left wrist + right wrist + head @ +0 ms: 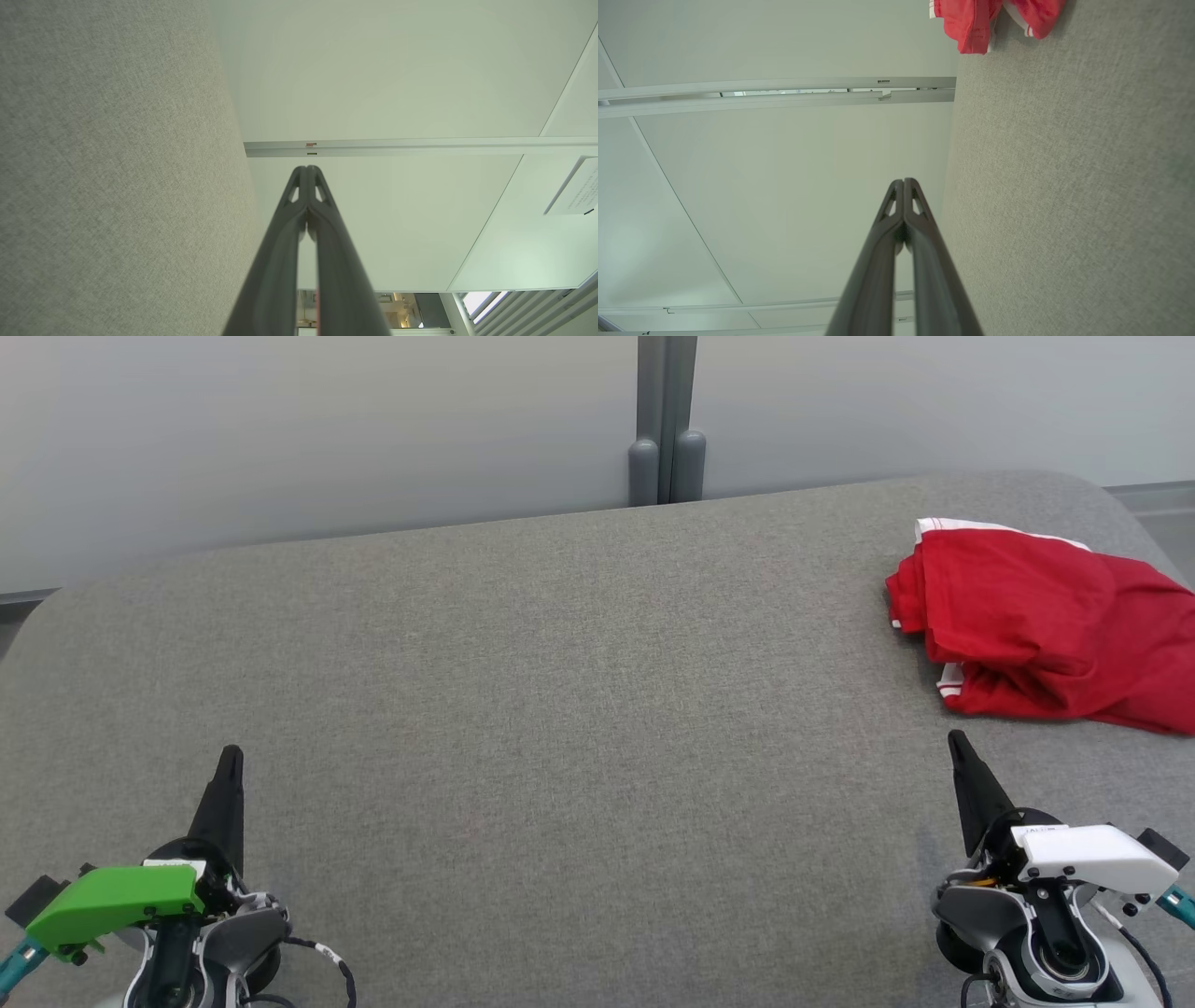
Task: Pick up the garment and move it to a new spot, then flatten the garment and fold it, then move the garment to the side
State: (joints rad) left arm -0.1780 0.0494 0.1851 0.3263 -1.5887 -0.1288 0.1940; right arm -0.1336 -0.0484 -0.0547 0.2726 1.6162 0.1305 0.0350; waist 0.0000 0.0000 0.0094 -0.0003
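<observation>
— What's closest in?
— Two grippers. The left gripper (230, 756) sits at seven o'clock and the right gripper (957, 739) at five. Each has its fingers pressed together on nothing, tips aimed toward twelve.
— And clothing?
— One red garment (1036, 625) with white trim, rumpled in a heap at two o'clock. It is near the right gripper but clear of it.
— The surface?
— One grey fabric-covered table (579, 709) with rounded far corners. Behind it are pale wall panels (327, 429), joined by a grey post (667, 420) at twelve.
</observation>
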